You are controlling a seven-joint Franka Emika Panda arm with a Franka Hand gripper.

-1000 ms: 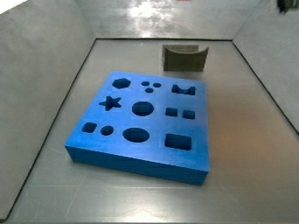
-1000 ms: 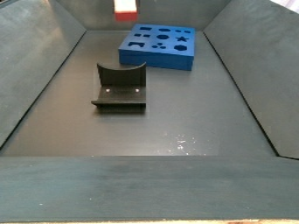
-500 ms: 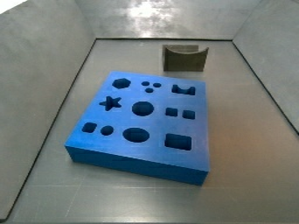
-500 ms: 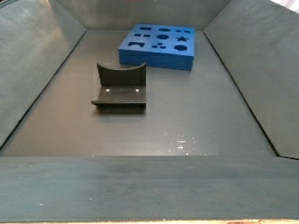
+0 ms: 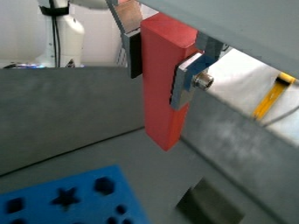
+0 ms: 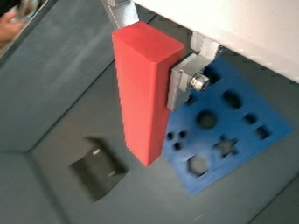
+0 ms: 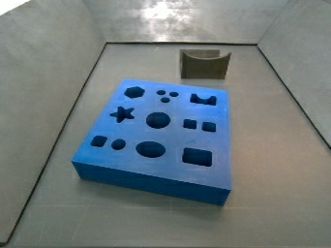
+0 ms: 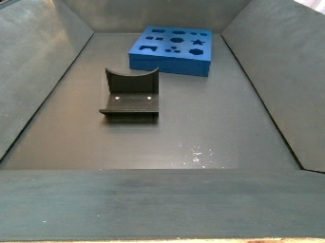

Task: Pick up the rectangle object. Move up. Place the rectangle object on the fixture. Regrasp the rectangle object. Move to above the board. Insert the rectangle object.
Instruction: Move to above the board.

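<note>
Up close in a wrist view, the gripper clamps the smooth red-orange rectangular block near its upper end, silver finger plates pressed against two opposite long faces, so most of the block hangs free below the fingers. Its faces are plain and flat with crisp edges, and its long axis runs along the fingers, the free end pointing down toward the grey floor, where a corner of the thick blue slab with shaped holes shows. From another wrist view the gripper holds the block the same way, high above the floor; the blue board lies beyond the block's free end to one side, and the small dark fixture sits apart from it. Both side views show only the board and the fixture, well apart; gripper and block are out of frame.
</note>
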